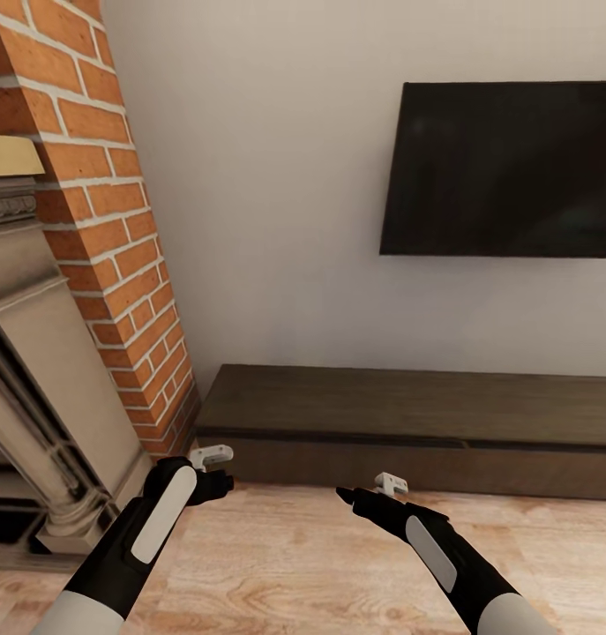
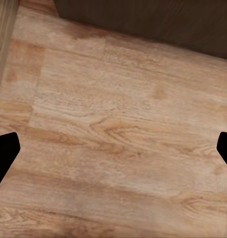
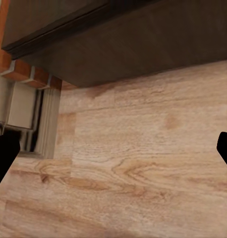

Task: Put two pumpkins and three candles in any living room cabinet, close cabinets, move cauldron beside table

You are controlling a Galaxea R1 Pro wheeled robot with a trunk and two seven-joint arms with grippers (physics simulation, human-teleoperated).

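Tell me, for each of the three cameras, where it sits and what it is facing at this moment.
Head view: from the robot's head, looking forward and down at the cabinet, a wall TV and a brick fireplace; both arms show, left gripper and right gripper.
Left wrist view: on the left arm, facing the wooden floor; dark fingertips at the edges.
Right wrist view: on the right arm, facing floor, the cabinet's front and the fireplace base; fingertips at the edges.
Shared: all three show the cabinet and the floor.
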